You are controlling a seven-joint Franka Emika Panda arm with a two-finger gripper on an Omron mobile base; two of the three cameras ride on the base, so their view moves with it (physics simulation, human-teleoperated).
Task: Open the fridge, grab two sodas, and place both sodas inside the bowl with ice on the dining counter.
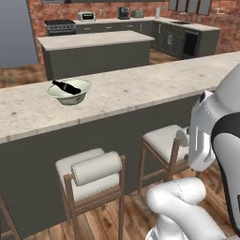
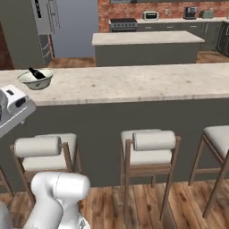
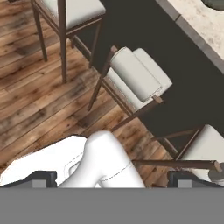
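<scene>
The pale bowl (image 1: 69, 92) stands on the dining counter (image 1: 140, 86) toward its left end. One dark soda (image 1: 66, 87) lies tilted inside it, its neck over the rim. From the other side, the bowl (image 2: 36, 79) and the soda (image 2: 37, 73) sit at the counter's far left. The grey fridge (image 2: 44, 22) rises behind, at the back left. My gripper (image 3: 113, 177) is open, fingertips (image 3: 43, 177) wide apart with nothing held, and looks down at the stools and the floor. My hand (image 1: 201, 136) hangs in front of the counter, higher than its top and right of the bowl.
Cushioned stools (image 1: 93, 173) (image 1: 164, 140) (image 2: 150, 145) line the near side of the counter, close under my arm. A shorter island (image 1: 93, 47) stands beyond it. Cabinets and a stove run along the brick back wall. The floor is wooden.
</scene>
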